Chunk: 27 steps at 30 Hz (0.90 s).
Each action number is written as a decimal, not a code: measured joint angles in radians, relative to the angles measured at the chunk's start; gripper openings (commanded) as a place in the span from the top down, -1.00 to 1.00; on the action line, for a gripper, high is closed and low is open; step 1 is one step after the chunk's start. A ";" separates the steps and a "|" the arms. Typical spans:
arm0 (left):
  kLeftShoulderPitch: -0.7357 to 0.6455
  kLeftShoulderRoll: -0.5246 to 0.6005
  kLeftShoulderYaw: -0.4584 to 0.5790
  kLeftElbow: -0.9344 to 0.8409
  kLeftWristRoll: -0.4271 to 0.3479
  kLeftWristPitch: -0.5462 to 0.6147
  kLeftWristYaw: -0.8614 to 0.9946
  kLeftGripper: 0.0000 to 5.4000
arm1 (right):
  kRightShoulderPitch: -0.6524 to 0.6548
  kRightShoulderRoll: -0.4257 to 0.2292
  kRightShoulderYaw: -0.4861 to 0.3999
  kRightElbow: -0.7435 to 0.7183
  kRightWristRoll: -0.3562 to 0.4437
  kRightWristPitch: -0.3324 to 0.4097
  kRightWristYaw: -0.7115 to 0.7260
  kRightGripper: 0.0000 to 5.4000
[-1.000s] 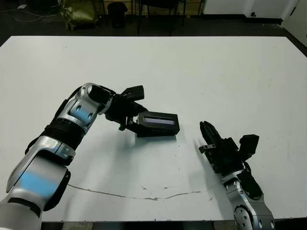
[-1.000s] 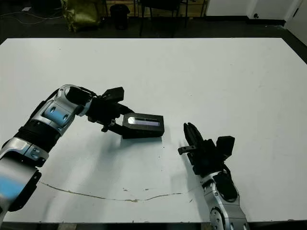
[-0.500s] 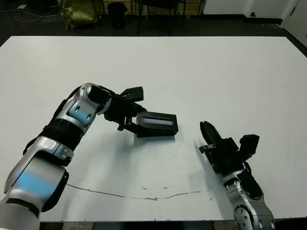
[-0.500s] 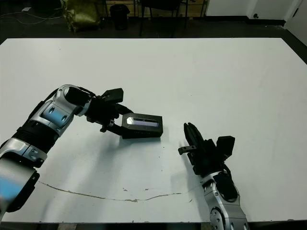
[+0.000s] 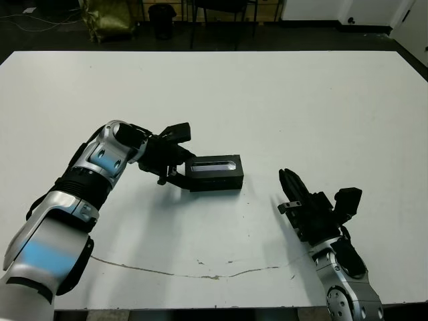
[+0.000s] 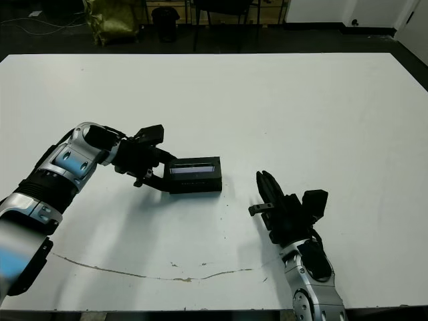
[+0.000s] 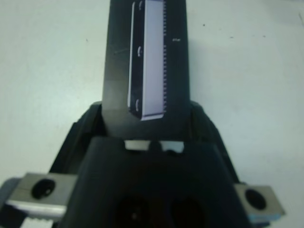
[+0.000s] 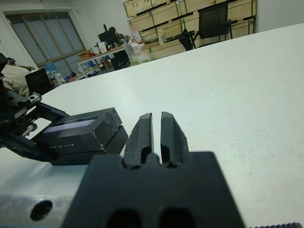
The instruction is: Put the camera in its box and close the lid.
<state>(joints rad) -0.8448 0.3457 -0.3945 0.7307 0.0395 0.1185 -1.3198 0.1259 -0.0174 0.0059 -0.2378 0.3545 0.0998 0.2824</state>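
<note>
The lid (image 5: pixel 214 165), black with a long glossy greyish strip, lies nearly flat on top of the black box (image 5: pixel 215 183) left of the table's middle. In the right wrist view the lid (image 8: pixel 78 129) sits slightly askew over the box (image 8: pixel 95 151). My left gripper (image 5: pixel 179 160) is shut on the lid's left end; in the left wrist view its fingers (image 7: pixel 81 128) flank the lid (image 7: pixel 147 57). My right gripper (image 5: pixel 286 179) hangs shut and empty above the table to the right of the box, its fingers (image 8: pixel 142 130) pressed together. The camera is hidden.
The white table (image 5: pixel 301 100) stretches wide behind and to the right of the box. A thin dark crack line (image 5: pixel 200 271) runs along the near part of the table. Chairs and shelves stand beyond the far edge.
My left gripper has drawn back a little to the left and turned the lid from a tilted pose to nearly level over the box. The right arm has not moved.
</note>
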 measured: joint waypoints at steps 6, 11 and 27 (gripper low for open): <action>0.006 0.000 0.003 0.002 -0.003 0.000 0.002 0.04 | 0.000 -0.001 0.000 -0.001 -0.008 -0.003 -0.002 1.00; 0.008 0.000 -0.010 -0.016 0.007 -0.023 0.016 0.04 | 0.001 -0.001 0.000 -0.004 -0.008 0.000 -0.004 1.00; -0.012 -0.032 -0.023 0.006 0.026 -0.023 0.026 0.04 | 0.005 0.000 -0.003 -0.014 0.003 0.015 -0.005 1.00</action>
<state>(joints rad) -0.8571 0.3137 -0.4179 0.7368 0.0653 0.0958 -1.2933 0.1312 -0.0178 0.0032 -0.2516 0.3575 0.1146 0.2774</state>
